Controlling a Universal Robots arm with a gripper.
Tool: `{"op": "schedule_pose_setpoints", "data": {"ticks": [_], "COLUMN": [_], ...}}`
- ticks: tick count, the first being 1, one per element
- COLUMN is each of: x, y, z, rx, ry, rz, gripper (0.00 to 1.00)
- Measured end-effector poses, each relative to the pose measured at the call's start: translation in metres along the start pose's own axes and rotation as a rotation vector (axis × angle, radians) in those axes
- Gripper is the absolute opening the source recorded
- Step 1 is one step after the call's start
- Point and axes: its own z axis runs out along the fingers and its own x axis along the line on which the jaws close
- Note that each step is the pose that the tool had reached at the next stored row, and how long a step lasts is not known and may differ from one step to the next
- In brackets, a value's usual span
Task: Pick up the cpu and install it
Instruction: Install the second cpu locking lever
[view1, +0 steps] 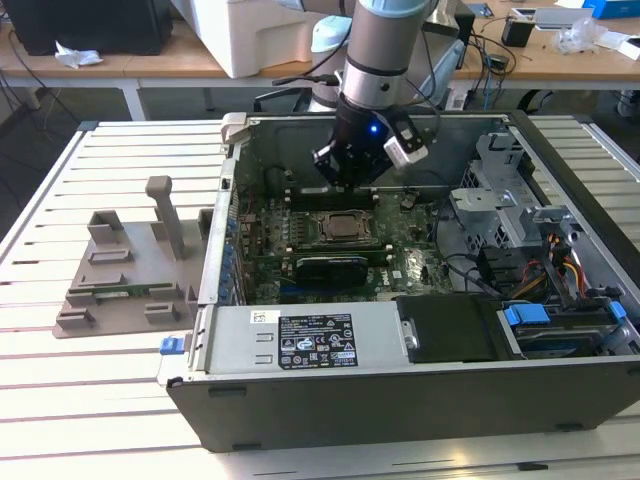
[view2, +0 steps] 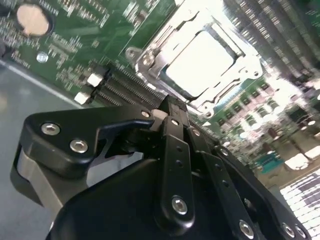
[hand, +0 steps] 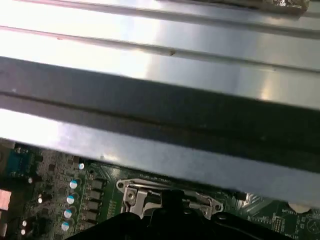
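The exterior view is evenly and brightly lit, with soft shade inside the case (view1: 560, 400). In the second wrist view, glare whitens the cpu (view2: 200, 60), and the board beside it smears. In the first wrist view, the case wall (hand: 160, 65) is blurred with bright sheen.

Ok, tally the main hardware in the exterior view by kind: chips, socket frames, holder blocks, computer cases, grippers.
shiny silver square cpu: 1
silver square metal socket frame: 1
grey plastic holder block: 1
open dark metal computer case: 1
black robot gripper: 1
Total: 5
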Motion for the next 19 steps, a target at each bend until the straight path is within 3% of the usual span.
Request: {"op": "schedule_pose_setpoints", "data": {"ticks": [1, 2, 5, 7, 19], "x": [0.0001, 0.0005, 0.003, 0.0036, 0.0102], "y": [-0.001, -0.0027, -0.0167, -0.0194, -0.0185], "z": [0.0, -0.0001, -0.0001, -0.0011, -0.0673], "rx": [0.0089, 0.0123, 0.0124, 0.0126, 0.0159], "ry": [0.0016, 0.0023, 0.0023, 0.0023, 0.0029], "rz": [0.001, 0.001, 0.001, 0.001, 0.002], "gripper": [0.11, 0.11, 0.11, 0.11, 0.11]}}
